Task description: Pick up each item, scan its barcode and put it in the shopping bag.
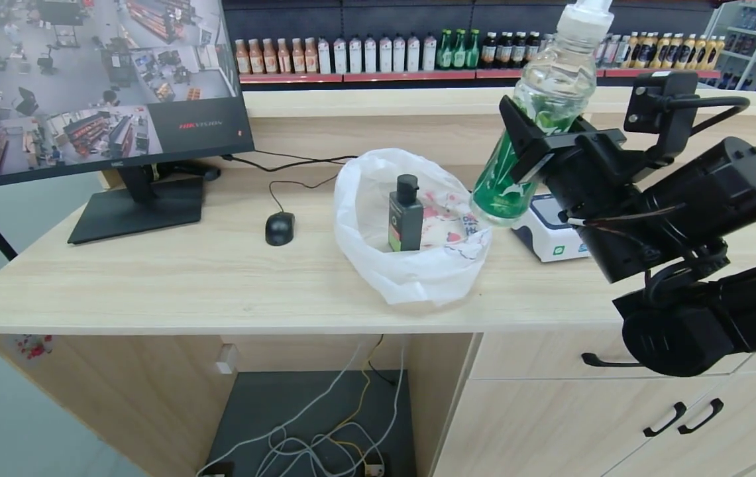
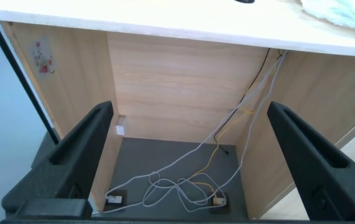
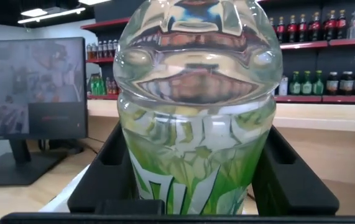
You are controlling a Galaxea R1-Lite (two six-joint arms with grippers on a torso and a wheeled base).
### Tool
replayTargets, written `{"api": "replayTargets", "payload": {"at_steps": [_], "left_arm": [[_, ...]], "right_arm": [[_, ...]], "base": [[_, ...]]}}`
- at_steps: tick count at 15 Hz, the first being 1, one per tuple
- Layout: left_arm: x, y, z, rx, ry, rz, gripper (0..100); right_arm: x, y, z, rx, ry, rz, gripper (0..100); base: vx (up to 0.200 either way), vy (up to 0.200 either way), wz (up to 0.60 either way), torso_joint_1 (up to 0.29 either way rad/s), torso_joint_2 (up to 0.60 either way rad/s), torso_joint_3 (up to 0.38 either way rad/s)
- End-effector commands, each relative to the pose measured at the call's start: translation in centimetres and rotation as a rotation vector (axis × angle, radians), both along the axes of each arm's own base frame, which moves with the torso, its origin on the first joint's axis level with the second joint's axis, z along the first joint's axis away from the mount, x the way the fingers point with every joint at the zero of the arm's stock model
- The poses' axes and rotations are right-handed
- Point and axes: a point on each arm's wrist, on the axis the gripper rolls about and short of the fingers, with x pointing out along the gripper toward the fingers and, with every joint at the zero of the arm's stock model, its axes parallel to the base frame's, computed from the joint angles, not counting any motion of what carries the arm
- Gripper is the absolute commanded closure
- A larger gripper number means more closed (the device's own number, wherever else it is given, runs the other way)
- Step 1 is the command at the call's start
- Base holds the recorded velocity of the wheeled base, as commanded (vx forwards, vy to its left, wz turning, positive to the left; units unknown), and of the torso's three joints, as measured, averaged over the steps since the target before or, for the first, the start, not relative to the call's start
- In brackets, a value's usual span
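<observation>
Currently gripping bottle point(image 1: 507, 175) in right end effector point(image 1: 540, 132), tilted cap-up near scanner point(image 1: 546, 232), base pointing toward bag point(image 1: 411, 278) just to its left. Holding left end effector point(image 2: 186, 118) wide open, empty, low before bench point(image 1: 218, 278).

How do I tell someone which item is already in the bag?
On the light wooden counter, right of the monitor, sits the white shopping bag. Standing upright inside is a small dark bottle with a black cap and green label. Its bag neighbour is a flat patterned packet, and the clear bottle in the right end effector is held above the counter.
</observation>
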Motion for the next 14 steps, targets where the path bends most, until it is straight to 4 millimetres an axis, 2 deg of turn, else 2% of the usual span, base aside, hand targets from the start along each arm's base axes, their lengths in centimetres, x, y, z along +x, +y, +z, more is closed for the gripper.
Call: {"api": "replayTargets", "payload": {"at_steps": [1,7,14], "left_arm": [[0.0,0.0,0.0,0.0,0.0,0.0,0],[0.0,0.0,0.0,0.0,0.0,0.0,0],[0.0,0.0,0.0,0.002,0.0,0.0,0]], "right_arm": [[-0.1,0.9,-0.1,-0.005,-0.002,0.023,100],[2.2,-0.8,-1.6,-0.014,0.054,-0.028,100],[6.4,1.1,-3.5,0.01,0.118,0.003,100]], "base": [[0.0,0.0,0.0,0.0,0.0,0.0],[0.0,0.0,0.0,0.0,0.0,0.0],[0.0,0.0,0.0,0.0,0.0,0.0]]}}
